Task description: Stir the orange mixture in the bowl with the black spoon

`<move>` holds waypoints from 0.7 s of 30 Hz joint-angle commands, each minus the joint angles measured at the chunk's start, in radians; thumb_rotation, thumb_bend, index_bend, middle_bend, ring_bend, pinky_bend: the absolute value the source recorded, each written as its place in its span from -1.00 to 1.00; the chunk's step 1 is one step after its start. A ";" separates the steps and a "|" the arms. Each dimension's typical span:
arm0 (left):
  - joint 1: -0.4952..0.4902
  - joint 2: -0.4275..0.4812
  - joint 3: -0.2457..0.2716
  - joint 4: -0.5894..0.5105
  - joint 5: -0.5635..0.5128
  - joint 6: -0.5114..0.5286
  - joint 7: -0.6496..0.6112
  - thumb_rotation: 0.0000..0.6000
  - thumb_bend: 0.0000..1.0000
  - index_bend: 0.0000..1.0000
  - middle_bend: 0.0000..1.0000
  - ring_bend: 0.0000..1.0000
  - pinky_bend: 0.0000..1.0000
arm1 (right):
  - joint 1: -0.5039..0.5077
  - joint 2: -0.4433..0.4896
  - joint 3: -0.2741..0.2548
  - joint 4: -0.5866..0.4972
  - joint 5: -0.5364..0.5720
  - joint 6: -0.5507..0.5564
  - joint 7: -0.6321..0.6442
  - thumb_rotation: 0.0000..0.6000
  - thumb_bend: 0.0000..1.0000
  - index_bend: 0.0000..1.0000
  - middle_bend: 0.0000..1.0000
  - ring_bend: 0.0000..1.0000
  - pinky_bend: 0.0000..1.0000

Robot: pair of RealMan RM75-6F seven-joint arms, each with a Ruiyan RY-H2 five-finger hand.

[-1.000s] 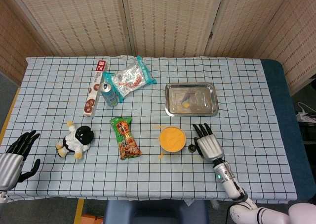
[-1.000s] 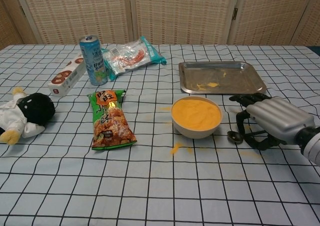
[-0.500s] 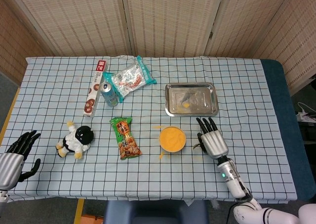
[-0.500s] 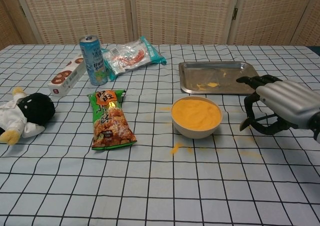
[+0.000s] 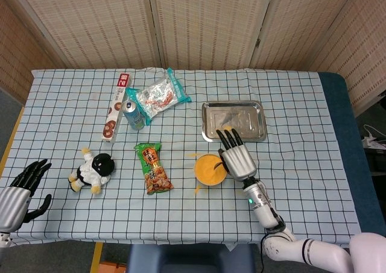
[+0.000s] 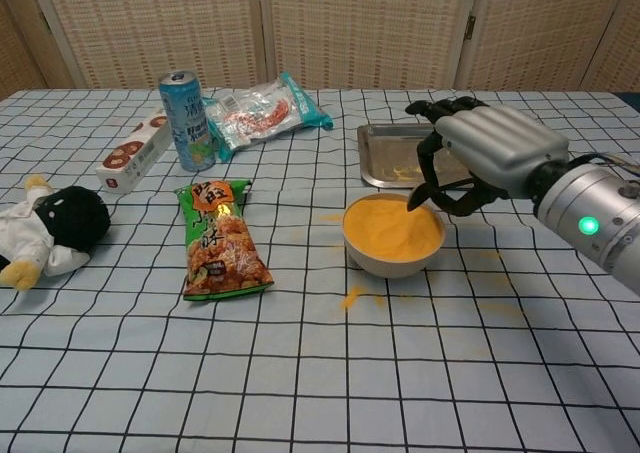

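Chest view: right hand [image 6: 480, 155] at right of centre, poised over the far right rim of the bowl [image 6: 392, 237], fingers curled downward around the black spoon [image 6: 418, 195], whose dark tip shows just below the fingers and at or just above the orange mixture [image 6: 392, 225]; contact with the surface cannot be confirmed. Spoon handle mostly hidden inside the grip. Head view: same hand [image 5: 236, 160] seen from above, overlapping the bowl's right edge at lower centre of the frame, with the steel tray [image 5: 260, 123] just beyond it toward the upper right. Left hand [image 5: 21, 191] at the lower left edge of the head view, fingers apart and holding nothing, well apart from all items; not visible in the chest view. Bowl standing upright on the checked bench [image 6: 300, 373], filled nearly to the rim, with small orange spills on the cloth in front of it. Snack packet [image 6: 222, 239], drink can [image 6: 186, 120] and plush toy [image 6: 50, 229] lying to the left, clear of the working area. Judged step: spoon carried to the bowl, stirring not yet evidently begun. Next move judged to call for lowering the tip into the mixture and sweeping in small circles inside the rim, kept shallow and slow, given the high fill level and the risk of further spillage or nudging the unsupported bowl.
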 commanded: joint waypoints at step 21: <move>-0.007 0.010 0.013 0.010 0.028 0.008 -0.048 1.00 -0.04 -1.00 -1.00 -1.00 -0.62 | 0.043 -0.048 -0.050 -0.054 0.082 0.007 -0.180 1.00 -0.36 -0.17 -1.00 -1.00 -0.97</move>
